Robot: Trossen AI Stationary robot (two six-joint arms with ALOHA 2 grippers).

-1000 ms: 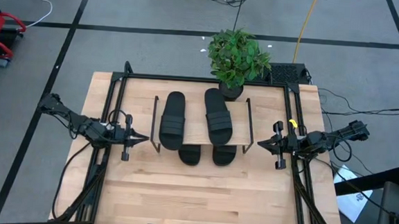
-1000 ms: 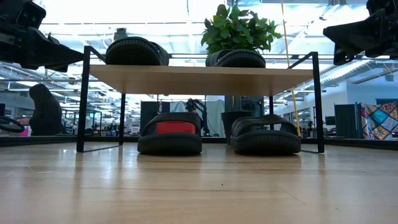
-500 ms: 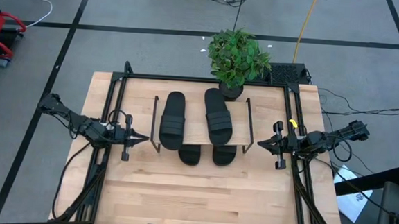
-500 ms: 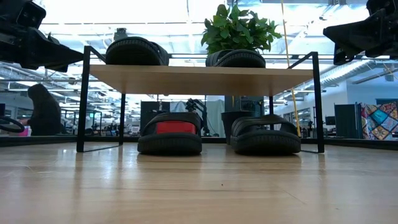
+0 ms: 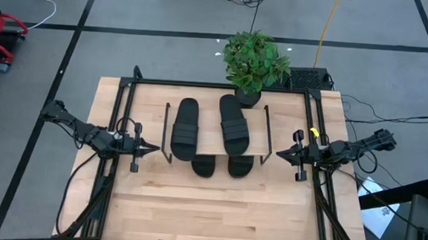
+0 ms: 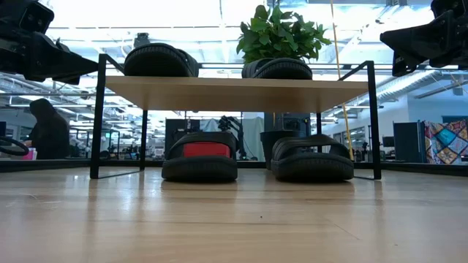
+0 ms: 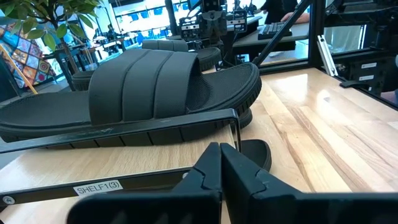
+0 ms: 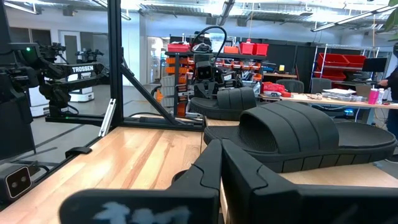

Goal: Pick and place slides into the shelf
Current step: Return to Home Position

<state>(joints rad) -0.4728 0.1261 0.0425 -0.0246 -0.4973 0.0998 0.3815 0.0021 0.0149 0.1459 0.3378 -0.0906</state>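
Two all-black open-toe slides (image 5: 186, 128) with wide ribbed straps lie side by side, a strip of bare wood between them, on top of the small low shelf (image 5: 208, 138), a light wooden plank on thin black wire legs. Two more matching slides (image 6: 199, 157) stand under the plank on the pale wooden bench (image 5: 216, 209), between the legs, and their ends poke out past the plank's front edge in the high view. The shelf stands in the far middle of the bench, and a leafy green potted plant (image 5: 255, 61) stands just behind its right end. The left end effector (image 5: 153, 149) hangs above the bench just off the shelf's left end, pointing at it and apart from it, its two dark fingers (image 7: 211, 163) pressed together on nothing. The right end effector (image 5: 279, 155) mirrors it off the right end, its fingers (image 8: 210, 163) likewise pressed together and empty.
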